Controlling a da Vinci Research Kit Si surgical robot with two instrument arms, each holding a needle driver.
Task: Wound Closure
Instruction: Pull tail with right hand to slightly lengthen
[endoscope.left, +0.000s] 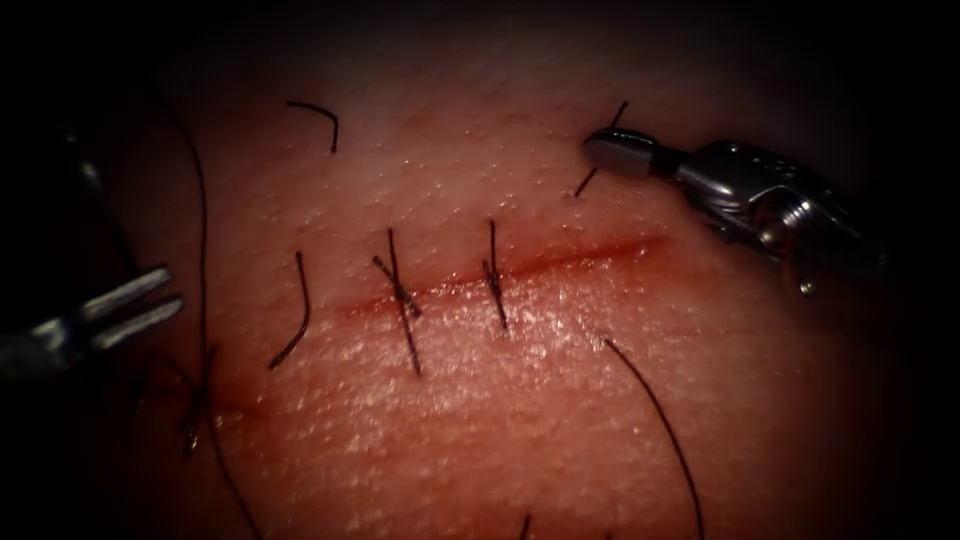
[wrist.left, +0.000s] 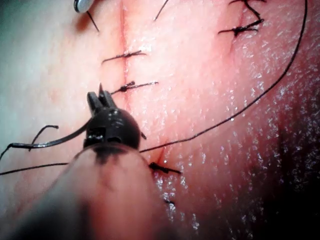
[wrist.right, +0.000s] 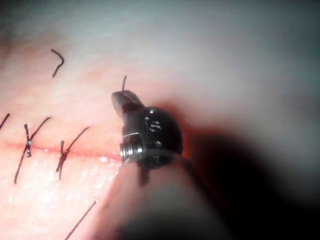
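Item: tissue (endoscope.left: 560, 420), cut (endoscope.left: 560, 258) with two stitches. We log the right claw (endoscope.left: 612, 150) clamped on thread (endoscope.left: 588, 180) above the cut; left claw (endoscope.left: 150, 295) apart, empty. Needle by the left claw. Risk: tugging could tear tissue.

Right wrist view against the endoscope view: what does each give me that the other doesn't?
Right wrist view: a close look at the right tool, jaws shut on a short thread. Endoscope view: the left tool, jaws open and holding nothing, left of the stitches, and a long loose thread below the cut. Both: two stitches across the cut.
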